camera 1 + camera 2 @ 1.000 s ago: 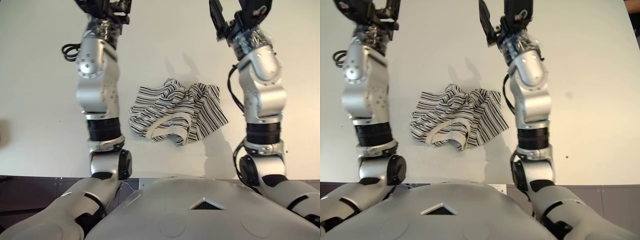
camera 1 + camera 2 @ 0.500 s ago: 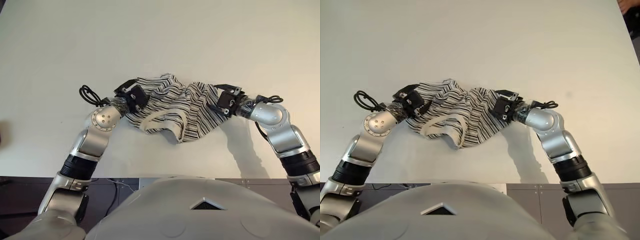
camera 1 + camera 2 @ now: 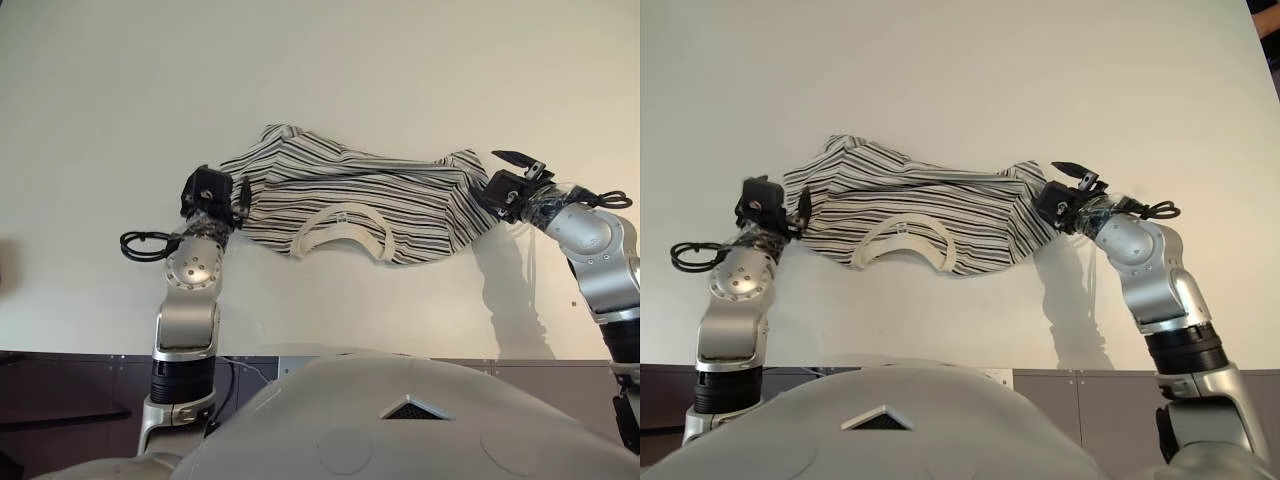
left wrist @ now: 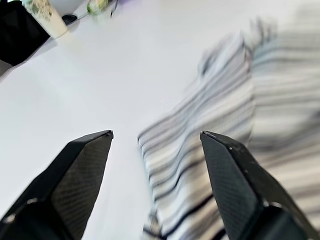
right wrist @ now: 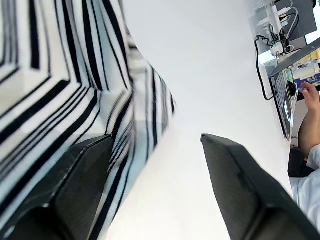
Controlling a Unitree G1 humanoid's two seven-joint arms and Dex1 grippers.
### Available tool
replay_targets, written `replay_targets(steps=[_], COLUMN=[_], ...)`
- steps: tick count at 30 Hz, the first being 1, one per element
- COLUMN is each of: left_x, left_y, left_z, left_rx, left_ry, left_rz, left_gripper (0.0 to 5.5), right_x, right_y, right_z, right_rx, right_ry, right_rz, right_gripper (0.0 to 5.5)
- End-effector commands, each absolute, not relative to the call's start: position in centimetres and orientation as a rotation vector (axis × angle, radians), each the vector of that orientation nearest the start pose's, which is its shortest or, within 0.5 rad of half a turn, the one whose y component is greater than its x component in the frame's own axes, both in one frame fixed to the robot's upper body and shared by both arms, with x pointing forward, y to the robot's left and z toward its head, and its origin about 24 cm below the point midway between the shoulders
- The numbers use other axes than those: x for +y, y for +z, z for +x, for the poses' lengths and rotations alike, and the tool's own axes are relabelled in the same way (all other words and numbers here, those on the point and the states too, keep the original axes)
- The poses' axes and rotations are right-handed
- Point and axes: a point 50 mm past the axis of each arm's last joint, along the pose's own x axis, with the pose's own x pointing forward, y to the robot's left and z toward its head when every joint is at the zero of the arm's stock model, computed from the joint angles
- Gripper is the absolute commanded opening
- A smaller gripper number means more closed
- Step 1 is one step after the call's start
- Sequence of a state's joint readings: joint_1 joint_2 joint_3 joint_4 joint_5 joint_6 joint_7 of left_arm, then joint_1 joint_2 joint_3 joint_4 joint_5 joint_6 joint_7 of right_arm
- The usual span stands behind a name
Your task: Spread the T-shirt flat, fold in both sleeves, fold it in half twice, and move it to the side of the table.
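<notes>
1. The left pincer (image 4: pixel 156 134) sits at the T-shirt's left edge with its fingers (image 4: pixel 75 170) partly open and nothing gripped. If it closes off the hem, it would likely miss the cloth.
2. The striped T-shirt (image 3: pixel 350 195) lies mid-surface (image 3: pixel 400 60), drawn out sideways between both arms. It is creased, and its pale collar (image 3: pixel 343 211) is nearest the robot. An uneven pull could bunch it.
3. The right pincer (image 5: pixel 156 137) is also partly open, with cloth draped against 1 finger (image 5: pixel 75 190). That cloth could snag on a pull-away.
</notes>
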State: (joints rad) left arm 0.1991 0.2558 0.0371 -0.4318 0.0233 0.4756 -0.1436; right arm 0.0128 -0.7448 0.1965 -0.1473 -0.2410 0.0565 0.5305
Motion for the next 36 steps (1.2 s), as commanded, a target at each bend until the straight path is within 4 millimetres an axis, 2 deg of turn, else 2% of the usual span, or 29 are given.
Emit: replay_targets(steps=[1, 2, 3, 4, 5, 6, 7, 8, 9, 11, 16, 20, 23, 27, 36], left_x=[24.9, 27.3, 28.3, 28.4, 27.5, 26.7, 26.7, 27.3, 28.0, 28.5, 28.1, 26.5, 25.4, 24.8, 25.0], left_y=[10.1, 10.3, 10.3, 10.1, 9.5, 8.1, 6.3, 4.8, 4.1, 3.8, 4.5, 4.4, 3.3, 2.0, 4.2], left_z=[23.3, 23.4, 22.8, 22.1, 21.1, 19.6, 17.9, 16.1, 14.8, 14.0, 14.4, 16.0, 16.3, 16.0, 16.1], left_rx=[0.136, 0.167, 0.180, 0.190, 0.190, 0.207, 0.255, 0.326, 0.387, 0.448, 0.461, 0.286, 0.165, 0.099, -0.100], left_ry=[0.037, 0.085, 0.016, -0.077, -0.231, -0.439, -0.614, -0.756, -0.849, -0.931, -1.066, -1.028, -0.942, -0.886, -0.624], left_rz=[0.459, 0.541, 0.645, 0.722, 0.807, 0.989, 1.139, 1.203, 1.223, 1.184, 1.160, 1.195, 1.230, 1.252, 1.264], left_gripper=[3.25, 3.25, 3.25, 3.25, 3.25, 3.25, 3.25, 3.25, 3.25, 3.25, 3.25, 3.25, 3.25, 3.25, 3.25], right_x=[-18.6, -18.6, -18.6, -18.8, -19.1, -19.5, -19.8, -20.2, -20.5, -20.8, -20.0, -20.9, -20.8, -20.4, -20.9], right_y=[11.3, 11.2, 10.4, 9.7, 9.0, 8.1, 7.4, 6.8, 6.2, 5.0, 3.5, 2.6, 2.7, 2.3, 2.0], right_z=[23.2, 22.1, 20.4, 19.1, 18.0, 16.8, 16.0, 15.4, 15.3, 15.4, 15.0, 14.4, 13.9, 13.3, 12.8], right_rx=[0.011, 0.039, 0.099, 0.150, 0.197, 0.243, 0.275, 0.298, 0.308, 0.306, 0.262, 0.291, 0.286, 0.281, 0.311], right_ry=[0.838, 0.926, 1.043, 1.127, 1.194, 1.248, 1.281, 1.295, 1.292, 1.270, 1.237, 1.182, 1.233, 1.251, 1.262], right_rz=[-0.865, -0.875, -0.885, -0.890, -0.911, -0.942, -0.973, -1.006, -1.063, -1.154, -1.206, -1.254, -1.217, -1.189, -1.181], right_gripper=[3.24, 3.24, 3.24, 3.24, 3.24, 3.24, 3.24, 3.24, 3.24, 3.24, 3.24, 3.24, 3.24, 3.24, 3.24])
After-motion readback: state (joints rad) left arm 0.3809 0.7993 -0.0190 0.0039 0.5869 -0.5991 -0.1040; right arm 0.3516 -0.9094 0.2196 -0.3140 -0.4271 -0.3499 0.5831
